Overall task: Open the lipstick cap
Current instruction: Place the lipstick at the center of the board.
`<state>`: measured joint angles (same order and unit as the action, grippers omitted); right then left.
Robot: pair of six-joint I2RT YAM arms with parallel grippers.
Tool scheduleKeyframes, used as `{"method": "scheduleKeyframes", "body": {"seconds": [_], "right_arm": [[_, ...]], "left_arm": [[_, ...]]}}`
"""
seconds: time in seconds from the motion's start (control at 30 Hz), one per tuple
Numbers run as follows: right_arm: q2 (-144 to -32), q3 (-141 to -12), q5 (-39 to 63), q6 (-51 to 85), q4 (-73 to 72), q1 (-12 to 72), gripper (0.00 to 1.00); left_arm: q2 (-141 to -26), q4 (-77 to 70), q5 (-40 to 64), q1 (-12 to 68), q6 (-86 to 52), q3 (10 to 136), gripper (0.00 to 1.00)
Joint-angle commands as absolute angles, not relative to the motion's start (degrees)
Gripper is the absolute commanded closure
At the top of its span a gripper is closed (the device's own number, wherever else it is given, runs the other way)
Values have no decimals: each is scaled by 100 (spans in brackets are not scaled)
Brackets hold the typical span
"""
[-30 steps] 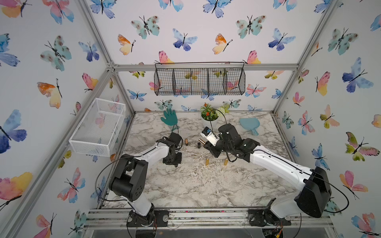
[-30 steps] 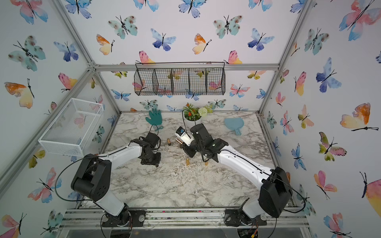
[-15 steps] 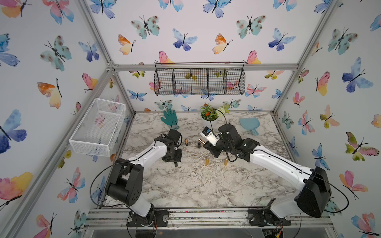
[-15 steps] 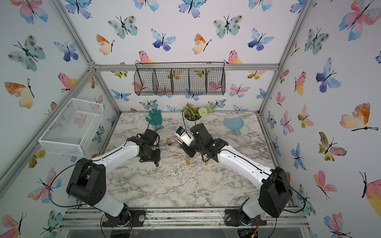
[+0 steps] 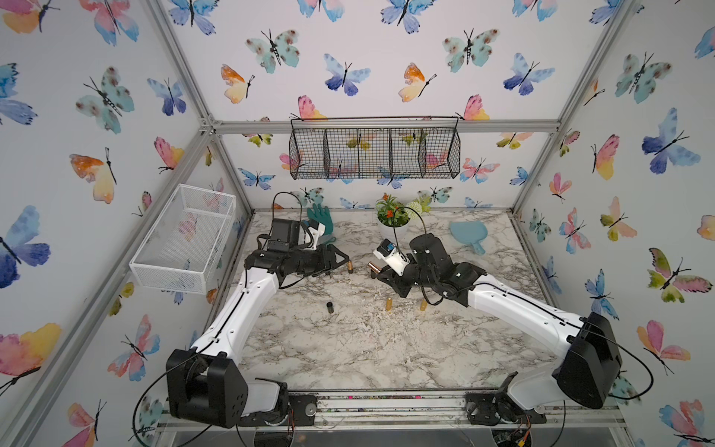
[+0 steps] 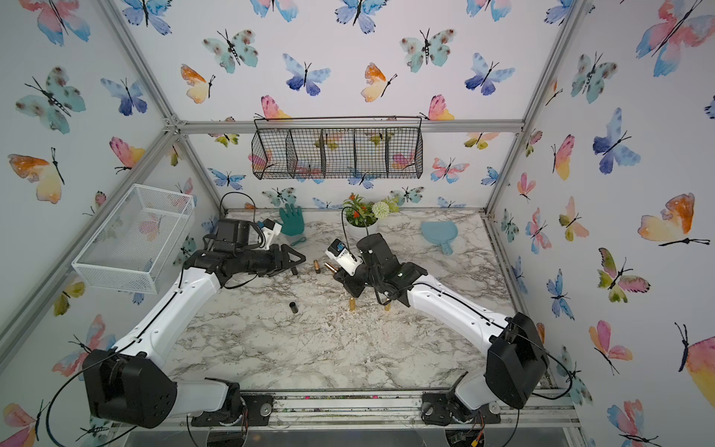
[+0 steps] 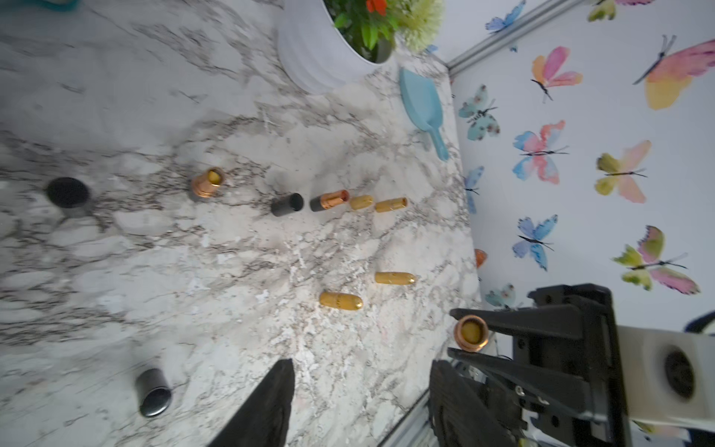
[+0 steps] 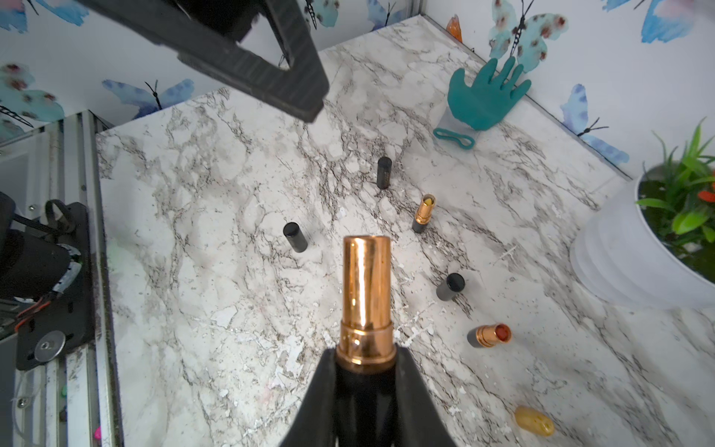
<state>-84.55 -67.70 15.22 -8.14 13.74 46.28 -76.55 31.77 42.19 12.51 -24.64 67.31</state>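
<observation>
My right gripper point(image 8: 365, 354) is shut on the black base of a lipstick point(image 8: 365, 286), whose bare copper tube sticks out past the fingers with no cap on it. In both top views the lipstick point(image 5: 373, 266) hangs a little above the table's middle back. A black cap point(image 5: 330, 307) stands alone on the marble toward the front left, also visible as the cap point(image 8: 295, 237) and the cap point(image 7: 154, 391). My left gripper point(image 5: 338, 265) hovers level, open and empty, its fingers point(image 7: 267, 406) spread wide and aimed at the held lipstick point(image 7: 471, 333).
An uncapped lipstick point(image 8: 423, 213) stands near two more black caps point(image 8: 384, 172). Another lipstick point(image 8: 489, 336) stands open. Gold lipsticks point(image 5: 388, 304) stand by my right arm. A potted plant point(image 5: 390, 216), teal glove point(image 5: 320, 217) and blue scoop point(image 5: 469, 234) line the back.
My left gripper has opened and left the black cap on the table. It rose and swung from pointing down to pointing at the right gripper. The right arm has not moved.
</observation>
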Motion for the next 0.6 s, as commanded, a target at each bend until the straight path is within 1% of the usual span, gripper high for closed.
{"method": "scheduleKeyframes", "body": {"seconds": [0.0,0.3,0.57], "right_arm": [[-8586,-6738,1899,-660,954,4725,98],[-9042,-7025,2074,-648,889,4824,98],[-9006,-7128,2005,-677,856,4879,98]], "left_arm": [[-7664,2831,5297,1318,-2567,6668,40],[-7727,2751,5449,1473,-2483,6638,39],[-7875,2776,5183,1518,-2436,6600,40]]}}
